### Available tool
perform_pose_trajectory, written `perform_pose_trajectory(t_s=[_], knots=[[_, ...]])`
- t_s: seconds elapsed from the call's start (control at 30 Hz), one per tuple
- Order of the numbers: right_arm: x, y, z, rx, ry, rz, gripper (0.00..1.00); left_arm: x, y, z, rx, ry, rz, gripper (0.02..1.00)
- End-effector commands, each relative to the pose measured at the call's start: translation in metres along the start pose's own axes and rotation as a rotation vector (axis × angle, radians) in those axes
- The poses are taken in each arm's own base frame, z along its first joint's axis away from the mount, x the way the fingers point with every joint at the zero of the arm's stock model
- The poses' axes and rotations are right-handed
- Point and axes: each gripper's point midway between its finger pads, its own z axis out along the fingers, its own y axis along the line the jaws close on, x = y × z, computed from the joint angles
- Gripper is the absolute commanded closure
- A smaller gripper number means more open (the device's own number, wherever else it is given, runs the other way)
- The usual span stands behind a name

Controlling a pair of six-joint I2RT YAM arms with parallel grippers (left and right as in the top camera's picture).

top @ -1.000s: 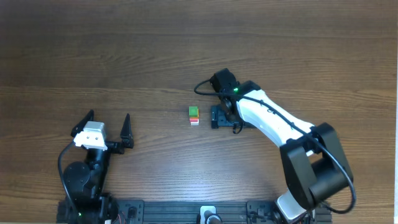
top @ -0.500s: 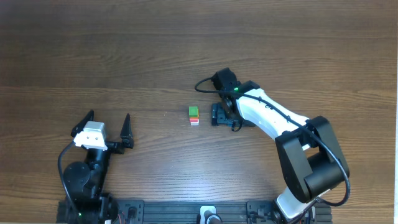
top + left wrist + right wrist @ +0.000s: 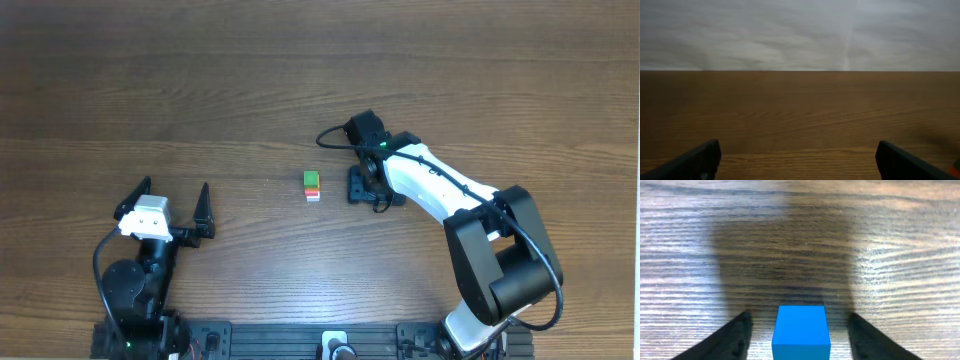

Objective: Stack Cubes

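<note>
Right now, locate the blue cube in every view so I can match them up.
Top view: hidden beneath the right claw, just right of the small cube stack.
Left wrist view: not in it.
Right wrist view: the blue cube sits between the open claw's fingers, with a gap on each side.
Shared landmark: the wood-grain table.

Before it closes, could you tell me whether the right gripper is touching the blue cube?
Apart: right wrist view shows gaps between the blue cube and both fingers.
</note>
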Motion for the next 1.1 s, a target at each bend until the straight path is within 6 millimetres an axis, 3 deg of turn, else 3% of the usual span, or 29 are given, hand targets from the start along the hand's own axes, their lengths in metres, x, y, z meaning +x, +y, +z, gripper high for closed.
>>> perform_pose_trajectory(t_s=[0.03,0.53,0.67,0.93,1.1], knots=[[0.001,-0.002,0.001,-0.003,0.004,0.007,0.487,0.001,0.003,0.0,-0.014,-0.002,0.011,0.02],[-0.001,0.0,-0.007,-0.018,-0.016,0.007,0.658,0.001,0.003,0.0,-0.014,-0.002,0.011,0.02],[-0.001,0.0,-0.007,-0.017,-0.015,0.007,0.783,0.001,0.003,0.0,-0.014,-0.002,0.011,0.02],[-0.001,0.0,-0.007,-0.018,-0.017,0.007,0.833,0.001,0.003,0.0,-0.014,-0.002,0.011,0.02],[-0.006,0.004,-0.021,-0.043,-0.055,0.007,0.934,0.001,0.003,0.0,-0.014,-0.002,0.011,0.02]])
